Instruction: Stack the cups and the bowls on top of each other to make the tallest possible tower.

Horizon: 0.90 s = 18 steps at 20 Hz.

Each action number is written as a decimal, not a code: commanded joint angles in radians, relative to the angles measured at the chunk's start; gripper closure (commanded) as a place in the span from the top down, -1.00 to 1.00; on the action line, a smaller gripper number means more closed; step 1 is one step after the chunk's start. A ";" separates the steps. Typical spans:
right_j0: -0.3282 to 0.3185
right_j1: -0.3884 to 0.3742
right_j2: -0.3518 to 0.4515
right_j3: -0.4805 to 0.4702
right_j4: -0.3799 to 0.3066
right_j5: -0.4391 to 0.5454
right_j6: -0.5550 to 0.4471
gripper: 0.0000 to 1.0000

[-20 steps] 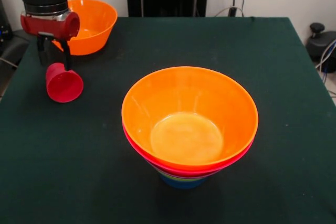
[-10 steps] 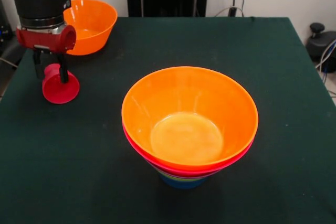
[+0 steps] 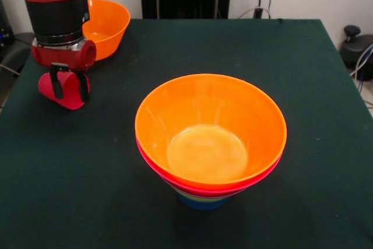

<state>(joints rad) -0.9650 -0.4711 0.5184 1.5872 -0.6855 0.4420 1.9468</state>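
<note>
Just as a second ago, I see the red cup [image 3: 63, 90] tipped over. Jaws open around it, at the tower's [image 3: 210, 138] 10 o'clock.

The middle of the frame is blocked by the tower [image 3: 210, 138]. An orange bowl [image 3: 105, 27] and the arm [image 3: 58, 10] crowd the upper left. Bare table [image 3: 315, 74] is left along the right and bottom.
</note>
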 commanded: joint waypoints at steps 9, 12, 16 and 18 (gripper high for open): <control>0.119 0.041 -0.095 -0.131 -0.099 0.179 -0.176 1.00; 0.131 0.084 -0.101 -0.185 -0.118 0.166 -0.176 1.00; 0.150 0.099 -0.105 -0.222 -0.113 0.177 -0.180 1.00; 0.156 0.085 -0.110 -0.225 -0.103 0.193 -0.184 1.00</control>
<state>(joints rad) -0.8581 -0.4202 0.4602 1.4666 -0.6859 0.5061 1.9468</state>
